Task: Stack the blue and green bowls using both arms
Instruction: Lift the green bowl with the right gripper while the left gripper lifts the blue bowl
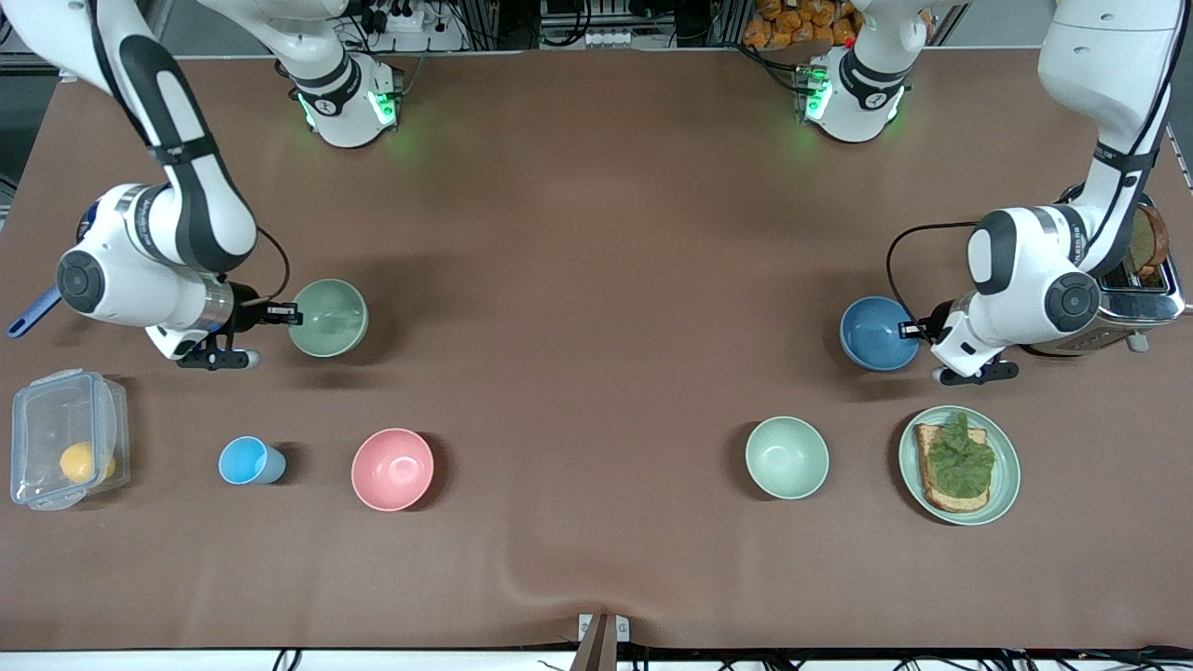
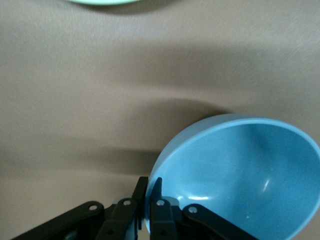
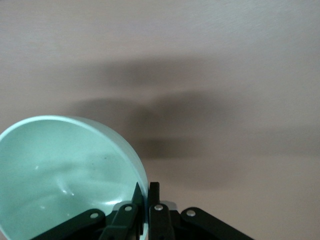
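Note:
The blue bowl (image 1: pixel 877 333) (image 2: pixel 240 175) sits toward the left arm's end of the table. My left gripper (image 1: pixel 909 328) (image 2: pixel 149 187) is shut on its rim, one finger inside the bowl and one outside. The green bowl (image 1: pixel 328 318) (image 3: pixel 65 170), sage coloured, sits toward the right arm's end. Its rim is pinched by my right gripper (image 1: pixel 291 314) (image 3: pixel 146 192), shut with one finger inside and one outside. Whether either bowl is off the table I cannot tell.
Nearer the front camera are a paler mint bowl (image 1: pixel 787 457), a green plate (image 1: pixel 1002 485) with toast and lettuce, a pink bowl (image 1: pixel 392 469), a small blue cup (image 1: pixel 247 460) and a clear box (image 1: pixel 65 451) holding a yellow fruit. A toaster (image 1: pixel 1142 289) stands beside the left arm.

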`<act>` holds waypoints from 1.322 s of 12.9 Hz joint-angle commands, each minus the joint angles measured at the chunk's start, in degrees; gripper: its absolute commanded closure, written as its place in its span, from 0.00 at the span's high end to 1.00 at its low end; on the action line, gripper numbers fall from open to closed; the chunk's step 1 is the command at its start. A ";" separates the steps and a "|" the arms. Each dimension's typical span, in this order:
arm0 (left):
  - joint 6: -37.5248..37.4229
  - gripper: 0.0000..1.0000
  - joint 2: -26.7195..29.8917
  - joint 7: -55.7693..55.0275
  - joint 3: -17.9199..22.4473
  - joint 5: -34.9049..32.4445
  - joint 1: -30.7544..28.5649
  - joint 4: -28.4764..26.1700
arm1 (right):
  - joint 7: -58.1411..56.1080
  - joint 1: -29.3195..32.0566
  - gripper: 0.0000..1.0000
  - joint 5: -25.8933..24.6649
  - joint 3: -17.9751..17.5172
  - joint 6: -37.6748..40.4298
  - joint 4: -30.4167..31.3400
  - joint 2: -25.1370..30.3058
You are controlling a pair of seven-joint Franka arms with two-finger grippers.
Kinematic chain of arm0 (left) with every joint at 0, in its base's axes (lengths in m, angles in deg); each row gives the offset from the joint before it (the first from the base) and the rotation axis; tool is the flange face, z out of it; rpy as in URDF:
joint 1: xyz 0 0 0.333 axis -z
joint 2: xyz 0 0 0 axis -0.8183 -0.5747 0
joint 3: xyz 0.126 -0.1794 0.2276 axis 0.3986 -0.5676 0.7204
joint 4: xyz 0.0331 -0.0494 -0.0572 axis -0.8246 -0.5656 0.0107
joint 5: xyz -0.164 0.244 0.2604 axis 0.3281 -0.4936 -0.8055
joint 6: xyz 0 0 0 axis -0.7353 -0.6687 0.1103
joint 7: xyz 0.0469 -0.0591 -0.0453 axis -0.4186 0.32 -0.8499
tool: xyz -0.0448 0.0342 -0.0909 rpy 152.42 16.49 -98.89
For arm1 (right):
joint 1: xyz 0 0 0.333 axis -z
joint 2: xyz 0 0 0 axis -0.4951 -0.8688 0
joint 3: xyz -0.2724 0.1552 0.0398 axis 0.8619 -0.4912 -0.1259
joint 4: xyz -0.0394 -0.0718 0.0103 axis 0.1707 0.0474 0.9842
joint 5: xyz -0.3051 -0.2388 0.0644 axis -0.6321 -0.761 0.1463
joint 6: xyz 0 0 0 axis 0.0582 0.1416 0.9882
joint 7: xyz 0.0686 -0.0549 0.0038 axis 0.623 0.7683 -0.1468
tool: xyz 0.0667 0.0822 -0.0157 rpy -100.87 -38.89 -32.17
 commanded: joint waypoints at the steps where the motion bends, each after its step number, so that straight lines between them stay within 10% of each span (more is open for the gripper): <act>1: 0.69 0.00 -0.95 -0.09 -0.08 -0.43 0.10 1.73 | 11.24 -6.62 0.00 2.83 0.04 1.10 1.11 3.49; 17: -18.56 0.00 1.51 -0.62 -4.03 -0.34 1.77 24.15 | 66.74 -44.95 0.00 7.85 0.22 -25.41 -2.85 -4.40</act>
